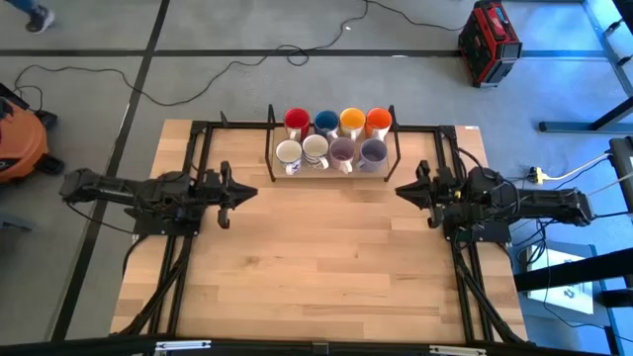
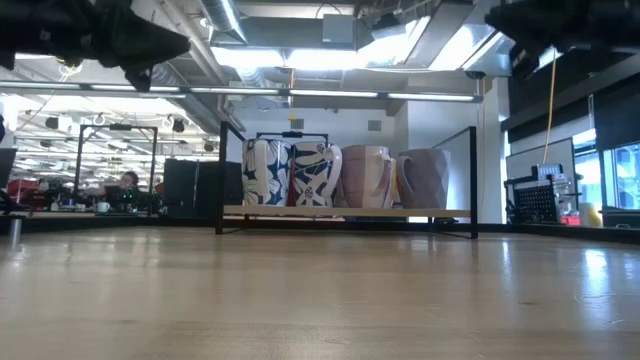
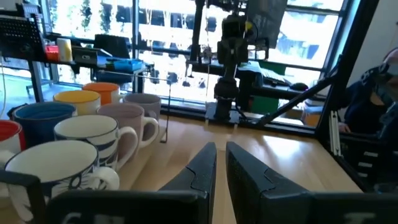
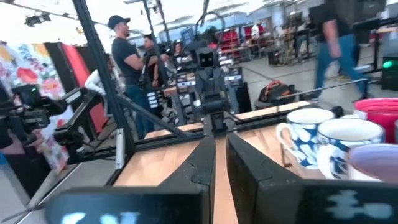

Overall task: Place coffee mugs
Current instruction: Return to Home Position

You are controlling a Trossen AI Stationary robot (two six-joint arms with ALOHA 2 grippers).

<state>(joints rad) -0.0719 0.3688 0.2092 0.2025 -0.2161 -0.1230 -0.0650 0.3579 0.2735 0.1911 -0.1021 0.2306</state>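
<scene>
Eight coffee mugs stand on your shelf, far middle of the counter, in two rows of four.

— Order, left to right?

— Far row: red mug, blue mug, yellow-orange mug, orange mug. Near row: left white mug, right white mug, both blue-patterned, then left purple mug and right purple mug. You can note each row packed side by side, all upright.

— And the arms?

— Your left gripper hangs above the counter's left side, fingers drawn almost together, nothing between them. Your right gripper mirrors it on the right, fingers likewise nearly pressed together on nothing. Both point inward and touch neither the shelf nor any mug.
</scene>
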